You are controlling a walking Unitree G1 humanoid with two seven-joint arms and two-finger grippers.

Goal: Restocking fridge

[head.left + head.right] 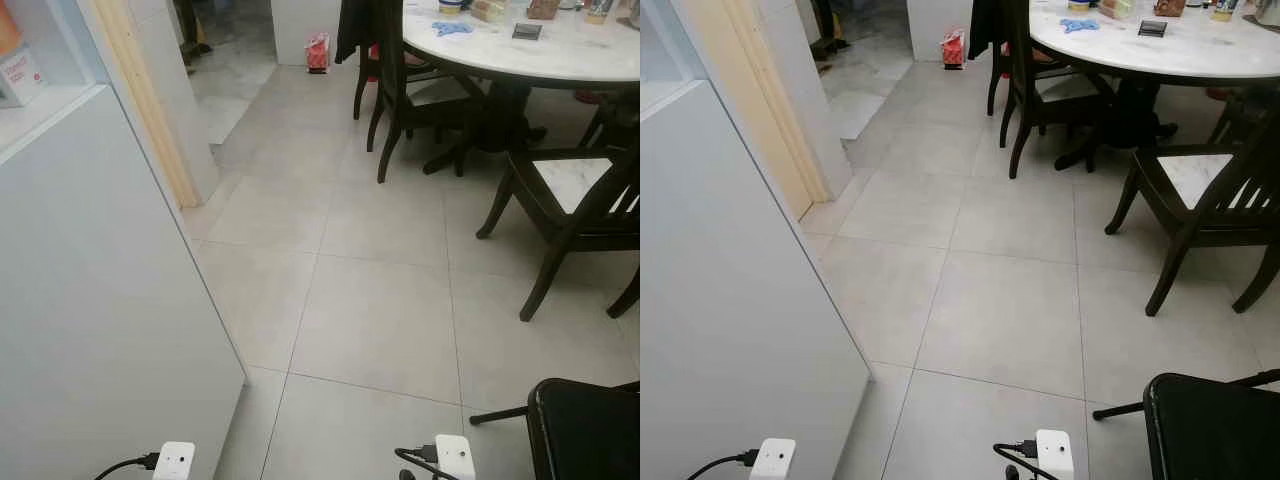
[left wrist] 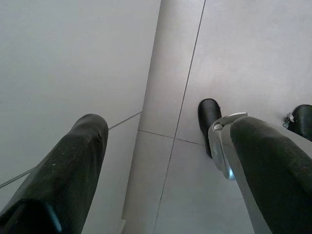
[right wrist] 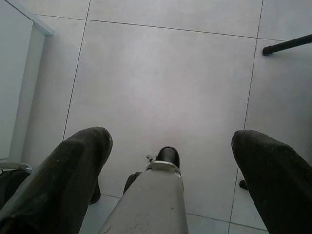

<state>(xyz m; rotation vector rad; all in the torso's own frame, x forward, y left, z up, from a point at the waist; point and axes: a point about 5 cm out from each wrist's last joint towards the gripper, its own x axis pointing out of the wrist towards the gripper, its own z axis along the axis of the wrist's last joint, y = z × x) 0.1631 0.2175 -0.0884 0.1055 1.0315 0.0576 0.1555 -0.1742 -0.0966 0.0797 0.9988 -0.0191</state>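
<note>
A tall white fridge panel (image 1: pixel 90 300) stands close on my left, and an orange-and-white carton (image 1: pixel 15 70) sits on a clear shelf at its top. Both arms hang down at my sides, with their white wrist boxes (image 1: pixel 173 460) (image 1: pixel 455 457) at the bottom of the eye views. In the left wrist view my left gripper (image 2: pixel 165 124) is open over the grey floor tiles beside the white panel, with nothing between its fingers. My right gripper (image 3: pixel 170 136) is open too, above my own silver leg (image 3: pixel 156 200) and bare tiles.
A round white marble table (image 1: pixel 560 50) with small items on it stands at the back right, ringed by dark wooden chairs (image 1: pixel 580 200). A black seat (image 1: pixel 585 430) is close at my right. A wooden door frame (image 1: pixel 150 110) and a red bag (image 1: pixel 318 52) lie further back.
</note>
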